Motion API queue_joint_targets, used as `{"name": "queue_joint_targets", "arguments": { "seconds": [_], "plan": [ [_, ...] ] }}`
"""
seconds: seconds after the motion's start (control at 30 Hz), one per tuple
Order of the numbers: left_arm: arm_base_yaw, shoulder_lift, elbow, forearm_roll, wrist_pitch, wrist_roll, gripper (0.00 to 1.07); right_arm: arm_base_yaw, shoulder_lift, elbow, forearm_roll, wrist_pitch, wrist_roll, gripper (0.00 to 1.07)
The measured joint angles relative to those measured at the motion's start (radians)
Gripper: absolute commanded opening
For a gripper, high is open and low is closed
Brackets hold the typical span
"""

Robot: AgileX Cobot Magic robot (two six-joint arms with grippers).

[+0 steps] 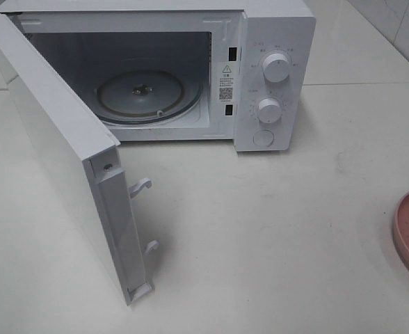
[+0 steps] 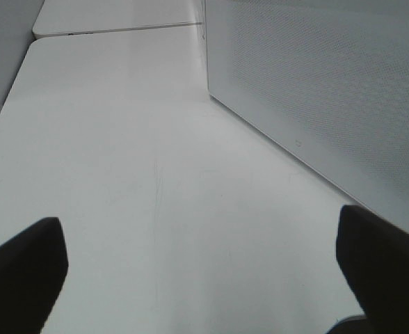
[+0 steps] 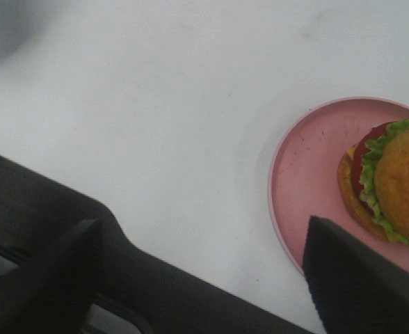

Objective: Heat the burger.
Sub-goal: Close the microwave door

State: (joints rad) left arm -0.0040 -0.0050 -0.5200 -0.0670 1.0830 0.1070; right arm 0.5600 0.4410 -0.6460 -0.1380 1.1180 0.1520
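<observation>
the left gripper (image 2: 201, 268) stands spread wide, holding nothing, over the bare white table (image 2: 135, 174), with the microwave's open door (image 2: 316, 90) just beside it; the right gripper (image 3: 204, 278) is also spread, empty, hovering above the table near the pink plate (image 3: 309, 174); the burger (image 3: 389, 184) sits on that plate, untouched, at the right edge of the scene; the white microwave (image 1: 274, 76) stands at the far side, its door (image 1: 58, 160) swung open to the left, the glass turntable (image 1: 145, 94) bare inside.
</observation>
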Motion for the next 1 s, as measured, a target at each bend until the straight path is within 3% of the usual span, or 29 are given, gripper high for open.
{"name": "queue_joint_targets", "arguments": {
  "seconds": [0.13, 0.27, 0.6, 1.0],
  "plan": [
    [0.000, 0.000, 0.000, 0.000, 0.000, 0.000, 0.98, -0.113, -0.109, 0.000, 0.053, 0.001, -0.067, 0.76],
    [0.000, 0.000, 0.000, 0.000, 0.000, 0.000, 0.98, -0.162, -0.159, 0.006, 0.073, 0.001, -0.084, 0.76],
    [0.000, 0.000, 0.000, 0.000, 0.000, 0.000, 0.98, -0.368, -0.335, 0.101, 0.124, -0.003, -0.120, 0.76],
    [0.000, 0.000, 0.000, 0.000, 0.000, 0.000, 0.98, -0.428, -0.445, 0.144, 0.138, -0.104, -0.177, 0.76]
  ]
}}
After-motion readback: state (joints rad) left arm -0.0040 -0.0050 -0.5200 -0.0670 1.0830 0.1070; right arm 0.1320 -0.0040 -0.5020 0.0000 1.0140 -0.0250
